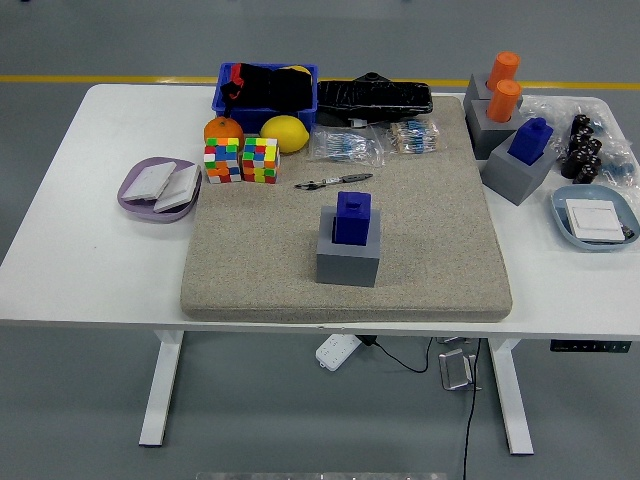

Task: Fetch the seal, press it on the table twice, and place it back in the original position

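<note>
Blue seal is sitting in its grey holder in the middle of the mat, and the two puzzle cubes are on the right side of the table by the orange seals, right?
Not quite. The head view shows the puzzle cubes on the left, beside the orange and lemon. The blue seal does sit in its grey holder mid-mat.
</note>
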Action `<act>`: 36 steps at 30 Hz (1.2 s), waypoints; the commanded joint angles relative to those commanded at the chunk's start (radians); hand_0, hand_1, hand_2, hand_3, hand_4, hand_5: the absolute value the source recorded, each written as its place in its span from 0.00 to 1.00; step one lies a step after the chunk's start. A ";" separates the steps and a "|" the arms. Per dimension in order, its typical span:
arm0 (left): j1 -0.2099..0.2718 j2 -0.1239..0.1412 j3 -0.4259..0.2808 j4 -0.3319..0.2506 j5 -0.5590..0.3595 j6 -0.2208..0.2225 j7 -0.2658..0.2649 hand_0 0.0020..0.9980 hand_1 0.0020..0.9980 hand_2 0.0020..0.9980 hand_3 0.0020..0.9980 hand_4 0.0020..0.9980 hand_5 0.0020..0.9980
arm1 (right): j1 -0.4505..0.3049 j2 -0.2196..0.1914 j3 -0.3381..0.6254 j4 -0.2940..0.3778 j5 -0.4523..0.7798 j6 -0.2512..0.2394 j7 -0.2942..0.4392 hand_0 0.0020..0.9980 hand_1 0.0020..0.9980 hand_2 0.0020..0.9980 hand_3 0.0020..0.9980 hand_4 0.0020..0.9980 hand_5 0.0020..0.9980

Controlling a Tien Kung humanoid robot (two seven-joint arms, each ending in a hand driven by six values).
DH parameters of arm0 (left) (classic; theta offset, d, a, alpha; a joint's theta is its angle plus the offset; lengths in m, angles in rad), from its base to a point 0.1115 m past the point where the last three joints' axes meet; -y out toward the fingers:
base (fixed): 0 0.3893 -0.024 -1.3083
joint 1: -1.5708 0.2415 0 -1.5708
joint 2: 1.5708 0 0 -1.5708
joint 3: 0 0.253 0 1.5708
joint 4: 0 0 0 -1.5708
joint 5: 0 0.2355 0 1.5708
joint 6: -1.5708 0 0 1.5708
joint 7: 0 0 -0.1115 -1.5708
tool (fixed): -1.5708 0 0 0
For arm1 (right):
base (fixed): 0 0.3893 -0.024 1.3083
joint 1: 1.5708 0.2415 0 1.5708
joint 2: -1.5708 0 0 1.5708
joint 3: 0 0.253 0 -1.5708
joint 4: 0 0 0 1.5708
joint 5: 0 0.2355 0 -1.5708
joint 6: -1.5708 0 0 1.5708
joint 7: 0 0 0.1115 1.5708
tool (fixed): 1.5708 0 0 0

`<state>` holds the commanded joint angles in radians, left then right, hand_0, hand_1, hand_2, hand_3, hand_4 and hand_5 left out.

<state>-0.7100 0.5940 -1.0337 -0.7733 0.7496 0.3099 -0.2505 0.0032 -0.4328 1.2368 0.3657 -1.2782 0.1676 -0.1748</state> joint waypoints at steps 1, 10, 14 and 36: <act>0.001 0.000 -0.002 -0.002 -0.003 0.000 -0.001 0.94 0.96 0.96 0.95 0.83 0.39 | 0.000 0.002 0.000 0.001 0.000 0.000 0.000 0.93 0.78 0.78 0.81 0.87 0.47; 0.004 -0.003 0.004 -0.010 0.001 0.001 0.007 0.94 0.96 0.96 0.95 0.83 0.39 | -0.010 0.001 0.013 -0.002 -0.005 0.003 -0.005 0.93 0.78 0.78 0.81 0.87 0.47; 0.006 -0.002 0.001 -0.010 0.002 0.000 0.010 0.94 0.96 0.96 0.95 0.83 0.38 | -0.012 0.001 0.018 -0.002 -0.008 0.005 -0.006 0.93 0.78 0.78 0.80 0.87 0.47; 0.013 -0.004 -0.010 -0.011 -0.003 -0.002 0.012 0.93 0.95 0.96 0.95 0.82 0.38 | -0.012 0.006 0.026 0.001 -0.006 0.001 -0.006 0.93 0.78 0.77 0.80 0.86 0.47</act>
<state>-0.6974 0.5900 -1.0438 -0.7841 0.7467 0.3081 -0.2386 -0.0084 -0.4265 1.2632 0.3664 -1.2843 0.1687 -0.1807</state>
